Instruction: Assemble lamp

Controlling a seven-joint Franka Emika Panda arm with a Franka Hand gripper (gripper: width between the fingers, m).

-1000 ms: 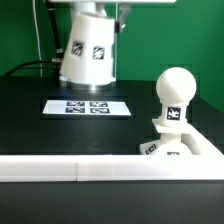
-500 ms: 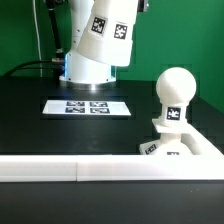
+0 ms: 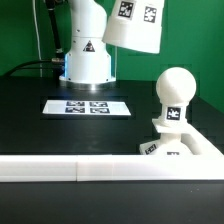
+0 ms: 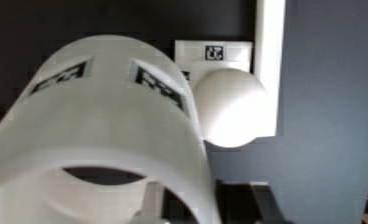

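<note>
Bulb (image 3: 173, 100) is seated in base (image 3: 172, 150); shade (image 3: 136, 27) is held aloft in the pincer, not yet fitted

Exterior view low, level across the table; wrist view close above, both on the bulb (image 3: 176, 92).

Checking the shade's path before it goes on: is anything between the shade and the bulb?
Nothing visible. The shade hangs in the air, up and to the exterior view's left of the bulb, with only open space between them.
</note>
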